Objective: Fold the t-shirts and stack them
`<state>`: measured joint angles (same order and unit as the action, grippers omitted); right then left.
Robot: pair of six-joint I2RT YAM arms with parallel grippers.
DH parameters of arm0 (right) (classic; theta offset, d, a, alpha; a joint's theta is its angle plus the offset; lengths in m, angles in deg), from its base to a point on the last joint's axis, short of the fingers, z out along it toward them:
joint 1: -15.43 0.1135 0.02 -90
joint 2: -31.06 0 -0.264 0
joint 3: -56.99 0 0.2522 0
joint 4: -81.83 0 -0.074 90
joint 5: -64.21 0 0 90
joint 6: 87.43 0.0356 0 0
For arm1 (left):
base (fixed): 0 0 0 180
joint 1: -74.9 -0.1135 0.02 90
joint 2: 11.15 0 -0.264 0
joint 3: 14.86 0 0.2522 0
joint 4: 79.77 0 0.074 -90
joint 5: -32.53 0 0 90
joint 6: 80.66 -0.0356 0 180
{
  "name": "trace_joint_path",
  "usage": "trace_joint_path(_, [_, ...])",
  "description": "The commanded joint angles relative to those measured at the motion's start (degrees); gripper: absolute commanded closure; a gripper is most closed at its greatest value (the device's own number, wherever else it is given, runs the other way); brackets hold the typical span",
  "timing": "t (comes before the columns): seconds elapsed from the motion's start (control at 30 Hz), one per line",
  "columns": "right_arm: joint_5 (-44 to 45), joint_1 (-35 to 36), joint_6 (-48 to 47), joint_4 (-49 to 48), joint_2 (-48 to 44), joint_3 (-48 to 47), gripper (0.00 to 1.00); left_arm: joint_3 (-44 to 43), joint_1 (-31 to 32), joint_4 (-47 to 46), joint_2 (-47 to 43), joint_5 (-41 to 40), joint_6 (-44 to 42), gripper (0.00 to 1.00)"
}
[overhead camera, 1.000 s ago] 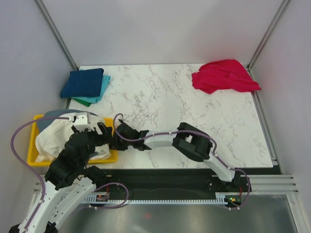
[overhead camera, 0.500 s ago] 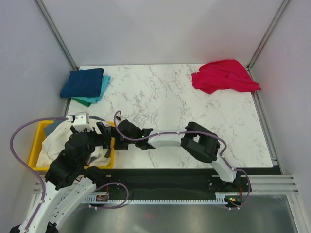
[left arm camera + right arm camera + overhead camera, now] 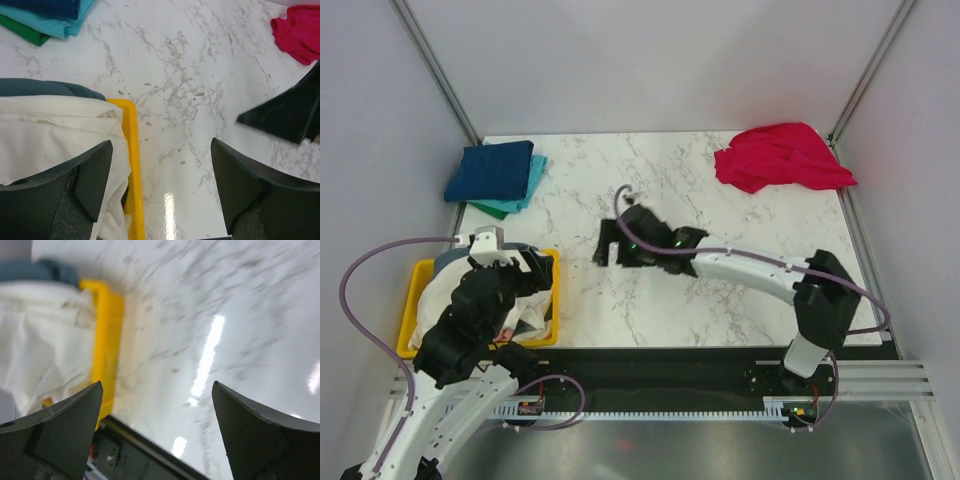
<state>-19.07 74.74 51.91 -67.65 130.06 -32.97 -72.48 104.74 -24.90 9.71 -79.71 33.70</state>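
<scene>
The white marbled worktop (image 3: 670, 180) carries a folded stack of t-shirts (image 3: 492, 172) (navy on top, teal and green beneath) far left, a crumpled red t-shirt (image 3: 780, 156) far right, and a yellow tray (image 3: 556, 300) near left.

Folded stack (image 3: 497, 175) far left, loose shirt (image 3: 780, 157) far right (tray (image 3: 417, 285) near-left).

The left arm (image 3: 440, 400) rises from its base with the elbow bent, its wrist over the near left corner of the table (image 3: 740, 215). The left gripper (image 3: 161, 150) has its jaws spread wide. The right arm (image 3: 750, 268) reaches low toward the table's middle, right gripper (image 3: 156, 386) pointing left, jaws fully apart.
</scene>
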Motion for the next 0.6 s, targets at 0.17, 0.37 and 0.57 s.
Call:
trace_joint_path(0.17, [5.2, -32.0, -17.0, 10.9, -2.3, -6.2, 0.02, -0.4, -0.9, 1.9, 1.3, -3.2, -1.2, 0.14])
trace_joint_path(0.37, [4.4, -46.6, -21.4, 13.8, 16.1, -22.4, 0.06, -0.3, -1.6, 1.5, 2.1, -2.3, -1.6, 0.13])
trace_joint_path(0.57, [10.4, -49.4, -25.3, 22.3, 36.9, -47.3, 0.06, -0.2, -4.2, 0.9, 3.9, -0.3, -2.1, 0.13])
